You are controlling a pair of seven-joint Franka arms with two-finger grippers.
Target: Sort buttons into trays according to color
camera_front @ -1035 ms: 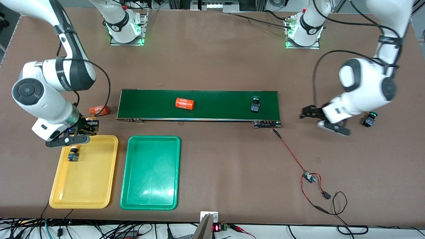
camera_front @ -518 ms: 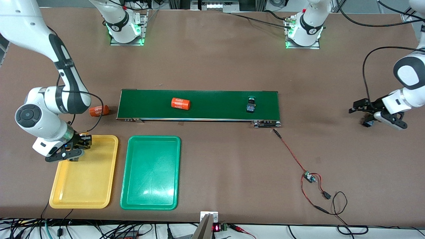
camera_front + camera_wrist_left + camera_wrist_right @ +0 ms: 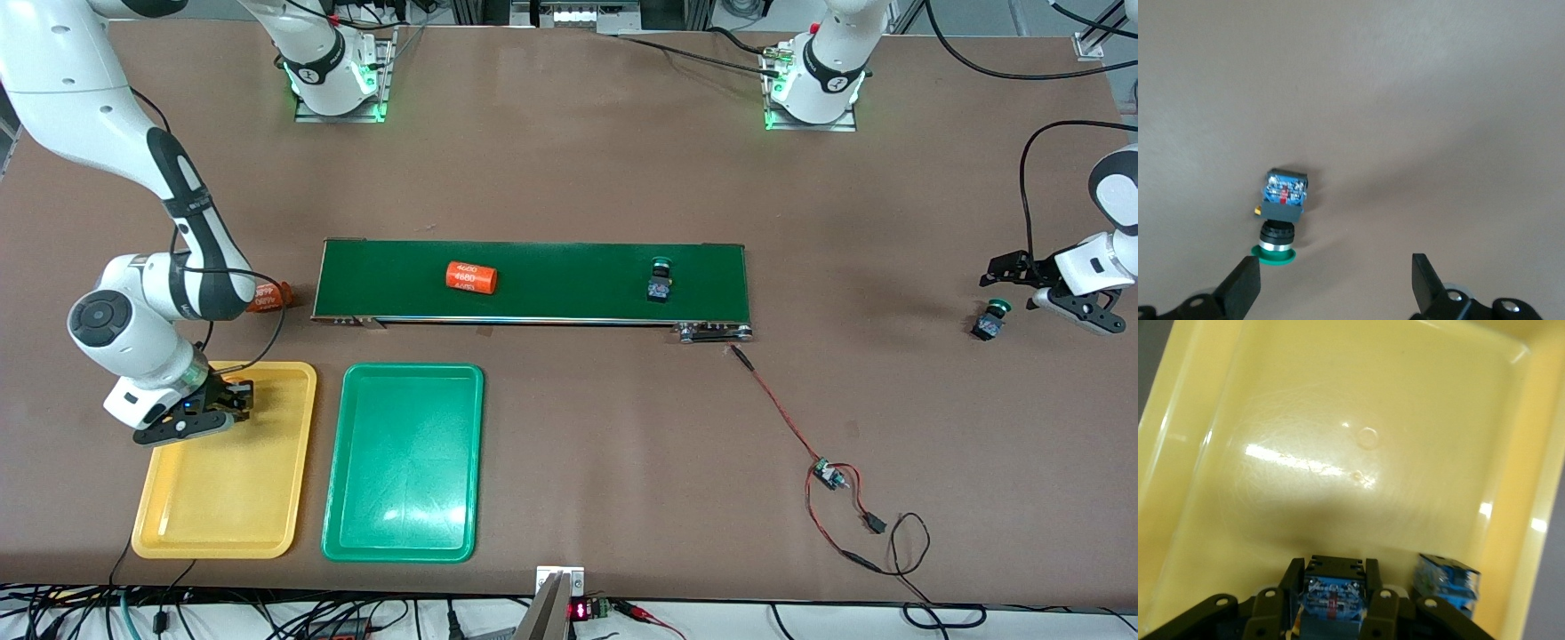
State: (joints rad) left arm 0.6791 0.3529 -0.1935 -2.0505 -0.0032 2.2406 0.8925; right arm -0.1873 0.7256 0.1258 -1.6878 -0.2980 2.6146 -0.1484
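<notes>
A button [image 3: 1330,600] is clamped in the right pincer [image 3: 216,407], low over the yellow tray [image 3: 233,498], beside another button [image 3: 1446,581] lying in it. A green button [image 3: 659,279] rides the conveyor belt [image 3: 569,267]. Another green button [image 3: 990,320] lies on the surface [image 3: 578,178] under the wide-open, empty left pincer [image 3: 1040,289]. The green tray [image 3: 404,462] sits beside the yellow.

Our right arm bends down from its base, elbow folded, wrist tipped low, and our right gripper [image 3: 233,402] sits low with its fingers [image 3: 1375,600] clamped narrowly on a small block between them. Our left arm reaches out wide toward its own end of the table, wrist turned down. Our left gripper [image 3: 1022,286] hangs low there, fingers [image 3: 1245,288] spread wide, holding nothing.
</notes>
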